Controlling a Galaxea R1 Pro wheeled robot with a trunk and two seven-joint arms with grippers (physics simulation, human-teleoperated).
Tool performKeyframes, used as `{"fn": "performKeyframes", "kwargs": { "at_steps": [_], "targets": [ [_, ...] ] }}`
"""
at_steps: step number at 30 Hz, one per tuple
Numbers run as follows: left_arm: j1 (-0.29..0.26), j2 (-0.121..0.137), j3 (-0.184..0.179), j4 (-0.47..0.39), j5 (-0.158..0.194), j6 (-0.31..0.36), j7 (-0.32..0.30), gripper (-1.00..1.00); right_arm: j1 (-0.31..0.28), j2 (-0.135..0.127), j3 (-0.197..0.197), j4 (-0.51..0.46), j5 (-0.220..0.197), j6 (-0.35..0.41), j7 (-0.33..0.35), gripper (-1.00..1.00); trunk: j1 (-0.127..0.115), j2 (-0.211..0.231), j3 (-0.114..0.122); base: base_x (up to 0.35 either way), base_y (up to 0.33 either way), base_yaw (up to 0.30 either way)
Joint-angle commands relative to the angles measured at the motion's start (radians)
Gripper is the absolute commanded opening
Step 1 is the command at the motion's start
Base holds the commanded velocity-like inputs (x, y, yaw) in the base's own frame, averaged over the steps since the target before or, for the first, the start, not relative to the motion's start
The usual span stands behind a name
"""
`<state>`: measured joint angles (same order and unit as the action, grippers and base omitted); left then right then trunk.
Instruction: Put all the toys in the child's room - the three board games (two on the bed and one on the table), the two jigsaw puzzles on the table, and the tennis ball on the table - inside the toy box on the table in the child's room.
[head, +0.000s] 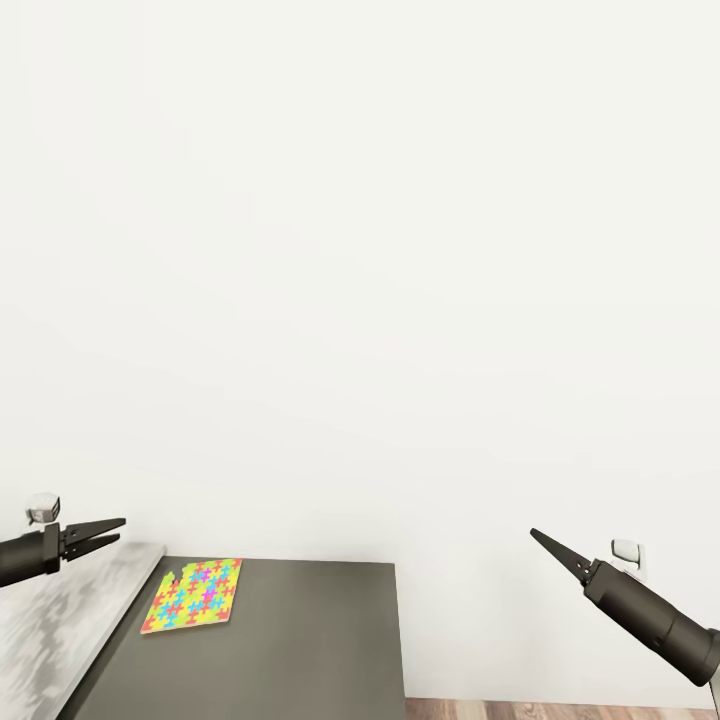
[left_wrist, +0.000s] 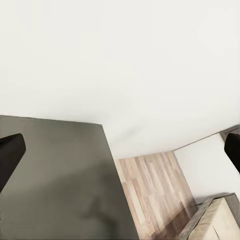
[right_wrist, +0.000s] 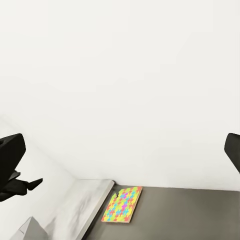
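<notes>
One jigsaw puzzle (head: 195, 595), a small flat square with a multicoloured mosaic, lies on a dark grey cabinet top (head: 300, 640) right beside the edge of the light-grey table (head: 60, 620). The right wrist view has the same puzzle (right_wrist: 122, 204) ahead of and below the fingers. My left gripper (head: 100, 535) hovers open over the table's edge, left of the puzzle, holding nothing. My right gripper (head: 545, 545) hangs open and empty in the air, well right of the cabinet. The toy box, board games and tennis ball are out of view.
A bare white wall (head: 360, 250) stands close behind the cabinet and table. Wood floor (left_wrist: 155, 195) lies past the cabinet's right side. A corner of beige, grey-edged furniture (left_wrist: 215, 222) is on the floor. A white part of my arm sits near my right gripper.
</notes>
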<state>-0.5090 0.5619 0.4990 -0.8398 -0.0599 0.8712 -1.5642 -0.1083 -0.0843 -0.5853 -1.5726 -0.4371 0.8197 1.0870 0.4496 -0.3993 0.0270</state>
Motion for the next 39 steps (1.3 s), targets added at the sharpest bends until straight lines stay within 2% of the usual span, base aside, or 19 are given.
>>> {"fn": "performKeyframes", "kwargs": {
  "at_steps": [1,6,8,15,16,17,22,26,32,37,39],
  "targets": [
    [-0.001,0.0,0.001,0.0,-0.008,0.012,-0.007,1.0,0.0,0.0,-0.001,0.0,-0.002,0.006,0.002,1.0,0.0,-0.001,0.0,0.0,0.0,0.0],
    [-0.01,0.0,-0.006,0.002,-0.015,0.025,-0.007,1.0,0.0,0.0,-0.001,0.0,-0.002,0.006,0.002,1.0,0.0,-0.001,0.0,0.0,0.0,0.0],
    [-0.016,0.0,-0.009,0.001,-0.018,0.033,0.016,1.0,0.0,0.0,-0.002,0.0,-0.002,0.007,0.002,1.0,0.0,-0.001,-0.001,0.0,0.0,0.0],
    [-0.078,0.0,-0.019,-0.003,-0.02,0.094,0.245,1.0,-0.001,0.0,-0.002,0.0,-0.002,0.007,0.002,1.0,0.0,-0.001,-0.006,0.0,0.0,0.0],
    [-0.098,-0.003,-0.023,-0.003,-0.019,0.103,0.317,1.0,-0.001,0.0,-0.002,0.0,-0.002,0.007,0.001,1.0,0.0,-0.001,-0.007,0.0,0.0,0.0],
    [-0.107,-0.004,-0.026,-0.003,-0.019,0.106,0.352,1.0,-0.001,0.0,-0.002,0.0,-0.002,0.007,0.001,1.0,0.0,-0.001,-0.008,0.0,0.0,0.0],
    [-0.151,-0.017,-0.061,-0.001,-0.018,0.117,0.504,1.0,-0.001,0.0,-0.002,0.0,-0.002,0.011,0.0,1.0,0.0,-0.001,-0.016,0.0,0.0,0.0],
    [-0.187,-0.037,-0.109,0.002,-0.019,0.119,0.593,1.0,-0.001,-0.001,-0.003,0.0,-0.002,0.03,0.0,1.0,0.0,-0.001,-0.022,0.0,0.0,0.0],
    [-0.232,-0.089,-0.197,0.008,-0.02,0.12,0.707,1.0,-0.001,-0.003,-0.004,0.0,0.0,0.06,-0.001,1.0,0.0,-0.001,-0.032,0.0,0.0,0.0],
    [-0.263,-0.118,-0.227,0.022,-0.019,0.123,0.79,1.0,-0.001,-0.016,-0.004,0.0,0.001,0.09,-0.001,1.0,0.0,-0.001,-0.04,0.0,0.0,0.0],
    [-0.283,-0.132,-0.235,0.044,-0.02,0.123,0.842,1.0,-0.001,-0.035,-0.004,-0.001,0.001,0.111,0.001,1.0,0.0,-0.001,-0.043,0.0,0.0,0.0]
  ]
}}
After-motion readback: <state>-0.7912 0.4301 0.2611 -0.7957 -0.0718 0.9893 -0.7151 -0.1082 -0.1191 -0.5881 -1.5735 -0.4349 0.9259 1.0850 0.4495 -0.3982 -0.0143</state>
